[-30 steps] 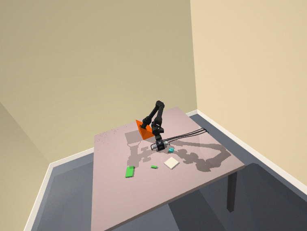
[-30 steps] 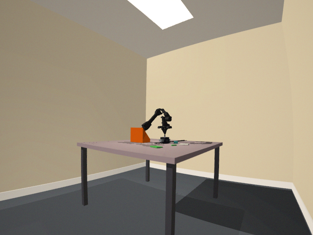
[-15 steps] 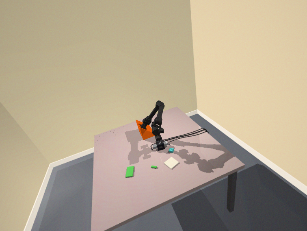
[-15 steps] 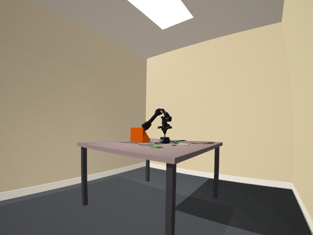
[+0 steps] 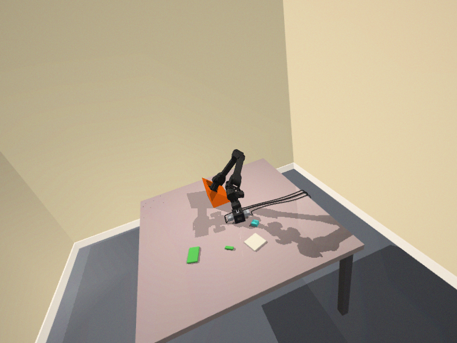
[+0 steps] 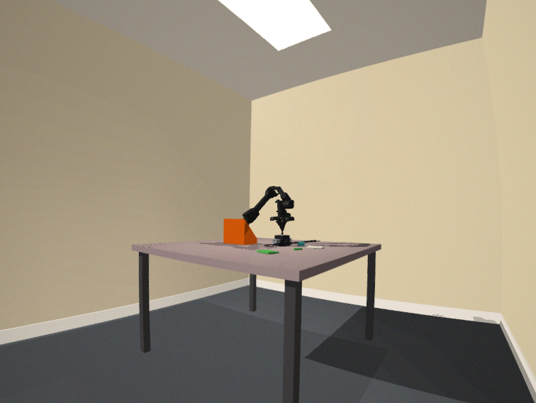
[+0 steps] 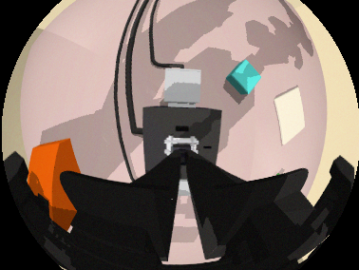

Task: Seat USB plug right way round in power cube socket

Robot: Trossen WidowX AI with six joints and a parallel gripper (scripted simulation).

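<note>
The black power cube (image 5: 239, 217) (image 6: 282, 240) (image 7: 154, 154) stands on the table, with a slot visible on its top in the wrist view. My gripper (image 6: 281, 232) (image 7: 182, 155) points straight down over the middle of the cube's top. Its fingers are nearly together, shut on the USB plug (image 7: 181, 140), which shows as a small silver-edged piece at the fingertips. The fingertips hide much of the plug and the socket under it. How deep the plug sits and which way round it is cannot be made out.
Grey plugs (image 5: 229, 218) (image 5: 246, 212) (image 7: 182, 86) stick out of the cube's sides, with black cables (image 5: 277, 201) (image 7: 129, 71). A cyan block (image 5: 254, 223) (image 7: 243, 77), cream plate (image 5: 255, 241) (image 7: 290, 115) and green pieces (image 5: 193, 255) (image 5: 228, 247) lie nearby. An orange block (image 5: 220, 200) (image 6: 235, 231) stands by the arm's base.
</note>
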